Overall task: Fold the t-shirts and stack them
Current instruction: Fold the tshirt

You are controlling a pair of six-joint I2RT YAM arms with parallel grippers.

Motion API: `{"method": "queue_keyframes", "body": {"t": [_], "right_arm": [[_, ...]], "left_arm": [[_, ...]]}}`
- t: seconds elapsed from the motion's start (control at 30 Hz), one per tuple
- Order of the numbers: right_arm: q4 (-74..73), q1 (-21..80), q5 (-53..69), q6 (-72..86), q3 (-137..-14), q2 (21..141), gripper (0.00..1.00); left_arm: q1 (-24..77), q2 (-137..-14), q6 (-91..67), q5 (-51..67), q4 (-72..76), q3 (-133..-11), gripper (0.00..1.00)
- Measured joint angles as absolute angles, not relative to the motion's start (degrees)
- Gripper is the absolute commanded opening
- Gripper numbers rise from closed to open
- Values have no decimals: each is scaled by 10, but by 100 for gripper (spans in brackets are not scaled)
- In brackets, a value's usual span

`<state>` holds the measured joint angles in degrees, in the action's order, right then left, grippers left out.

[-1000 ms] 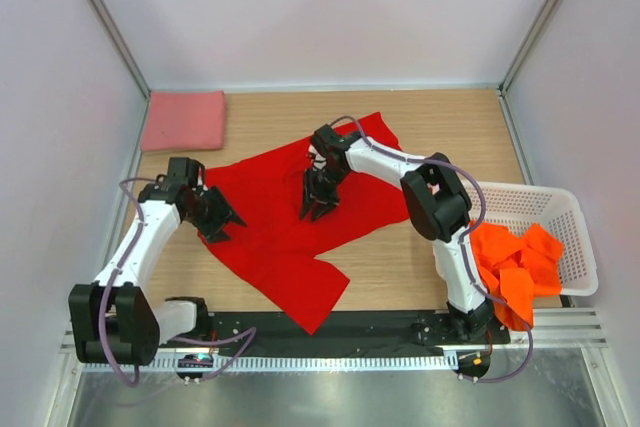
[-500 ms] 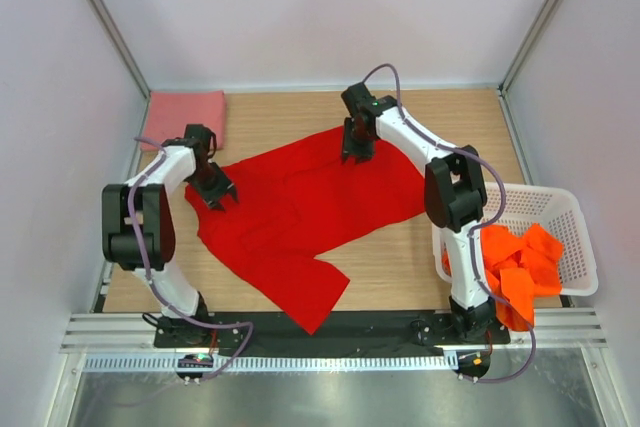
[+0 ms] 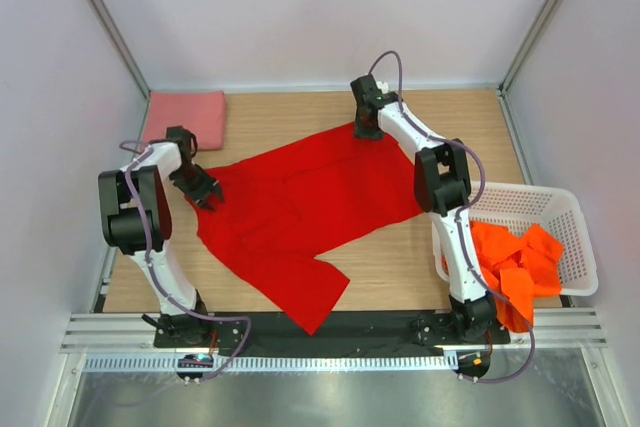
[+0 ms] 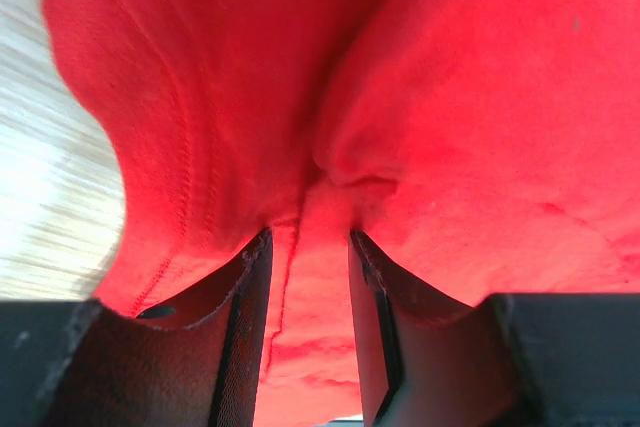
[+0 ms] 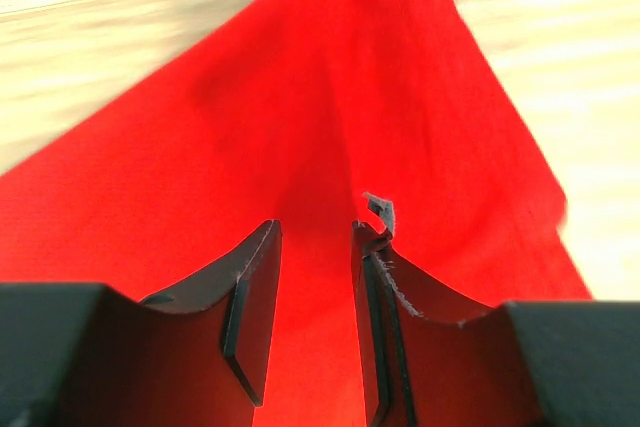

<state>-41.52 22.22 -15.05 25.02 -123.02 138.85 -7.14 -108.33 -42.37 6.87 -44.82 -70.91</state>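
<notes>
A bright red t-shirt (image 3: 300, 207) lies spread on the wooden table, one sleeve trailing toward the near edge. My left gripper (image 3: 203, 194) is part open over the shirt's left edge; in the left wrist view (image 4: 308, 237) red cloth (image 4: 450, 97) lies beneath the parted jaws. My right gripper (image 3: 366, 130) is part open over the shirt's far corner; in the right wrist view (image 5: 315, 232) red cloth (image 5: 330, 97) lies beneath the parted jaws. A folded salmon pink t-shirt (image 3: 185, 117) lies at the far left corner. Orange t-shirts (image 3: 515, 262) are heaped in the basket.
A white lattice basket (image 3: 575, 222) stands at the right edge of the table, beside the right arm's base. Grey walls enclose the table on three sides. A black rail with the arm bases runs along the near edge.
Both grippers have moved outward from the middle of the shirt, the left toward the left edge, the right toward the far side. The red shirt is stretched flatter between them.
</notes>
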Motion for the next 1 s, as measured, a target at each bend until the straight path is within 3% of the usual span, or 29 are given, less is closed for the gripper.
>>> {"method": "queue_keyframes", "body": {"t": [0.23, 0.6, 0.77, 1.0], "right_arm": [[-404, 213, -145, 221, -1335, 1469, 43], [-370, 212, -57, 244, -1375, 1499, 47], [-357, 212, -15, 272, -1397, 1504, 56], [-363, 208, 2, 286, -1428, 1489, 59]], "left_arm": [[-101, -1121, -410, 98, -480, -754, 38], [-151, -1187, -375, 79, -505, -864, 40], [-151, -1218, -354, 55, -513, -926, 47], [-151, -1177, -345, 35, -512, -916, 62]]}}
